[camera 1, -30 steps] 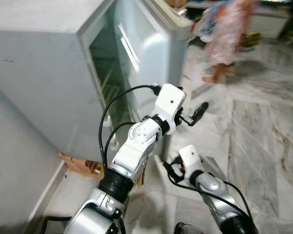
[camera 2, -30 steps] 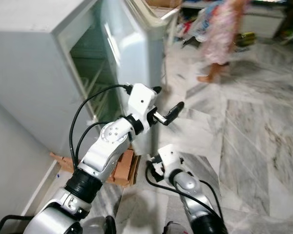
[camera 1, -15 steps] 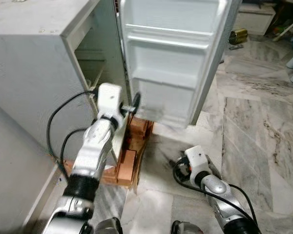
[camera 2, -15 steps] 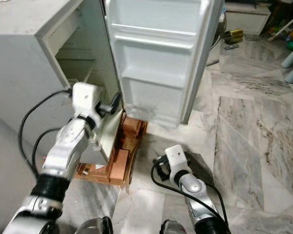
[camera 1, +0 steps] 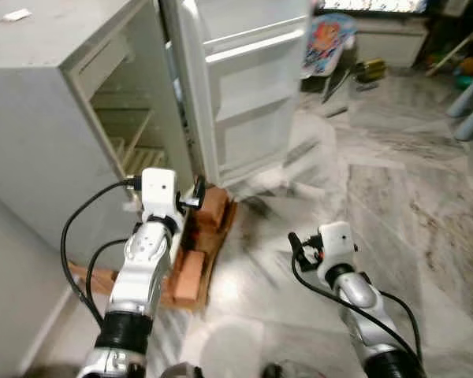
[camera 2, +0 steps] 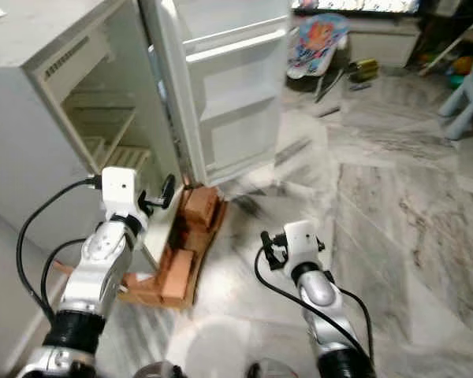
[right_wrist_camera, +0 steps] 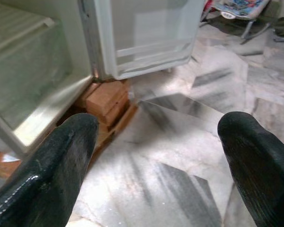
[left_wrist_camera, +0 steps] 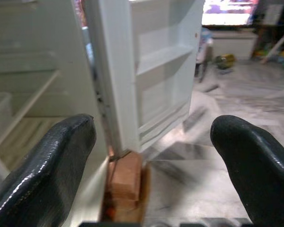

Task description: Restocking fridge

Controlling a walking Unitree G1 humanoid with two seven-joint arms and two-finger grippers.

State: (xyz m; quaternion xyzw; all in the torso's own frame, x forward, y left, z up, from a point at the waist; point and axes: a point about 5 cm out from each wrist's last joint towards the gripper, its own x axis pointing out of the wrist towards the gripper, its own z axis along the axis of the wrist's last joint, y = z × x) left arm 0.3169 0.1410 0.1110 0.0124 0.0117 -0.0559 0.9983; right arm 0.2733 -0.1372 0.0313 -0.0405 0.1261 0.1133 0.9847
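Where the grey-veined marble floor [camera 1: 394, 189] runs back into the room, it carries a glossy, streaked finish and reflects light in pale patches. The fridge [camera 1: 55, 102] stands at the robot's left on stacked reddish bricks [camera 1: 195, 252], which rest on a flat board. The fridge door [camera 1: 244, 87] is swung open, showing its white moulded inner face with two horizontal shelf rails. The fridge interior [camera 2: 102, 134] holds pale shelves and a translucent drawer; no stock can be made out on them. A baby bouncer [camera 2: 315, 39] with a bright printed seat stands on the far floor, with a metallic can-like object [camera 1: 370, 69] beside it.

The top of the door is cut off by the frame edge. The far room is blurred, and the items at the upper right cannot be identified. The lower part of both arms runs out of frame.

The left gripper [left_wrist_camera: 151, 156] is raised near the lower front corner of the fridge cabinet, close to the bricks; its rounded black fingers [left_wrist_camera: 52, 161] stand wide apart with nothing between them. The right gripper [right_wrist_camera: 156, 161] hangs low over the floor, well apart from the fridge; its fingers [right_wrist_camera: 255, 165] are likewise spread wide and hold nothing. Black cables loop along both silver arms.
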